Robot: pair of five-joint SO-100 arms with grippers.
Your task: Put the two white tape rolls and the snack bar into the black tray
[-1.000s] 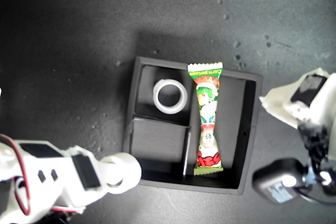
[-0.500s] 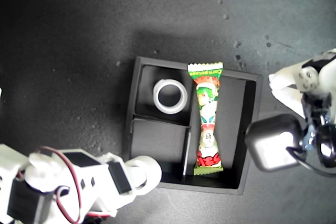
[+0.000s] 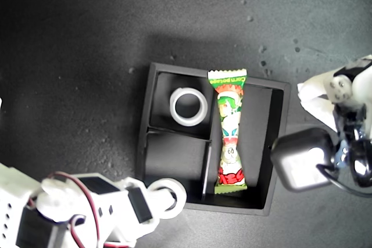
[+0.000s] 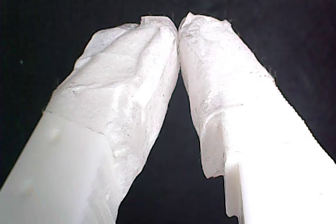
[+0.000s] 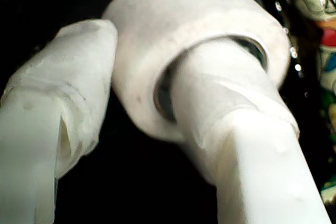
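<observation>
My second gripper (image 5: pixel 142 66) pinches a white tape roll (image 3: pixel 167 198) at the black tray (image 3: pixel 279 143) rim, one finger through its hole. My first gripper (image 4: pixel 178 24) has its jaws closed, empty. Snack bar (image 3: pixel 229 132) and other roll (image 3: pixel 188 107) lie in the tray.

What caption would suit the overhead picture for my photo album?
My second gripper carries a white tape roll to the black tray, where another roll and the snack bar lie.

Snack bar (image 3: pixel 230 132) wrapper: small green print on band at end farthest from red-print end, too small and blurred to read with certainty. Red print at opposite end, illegible. No other text, label, number or sign readable anywhere else.
</observation>
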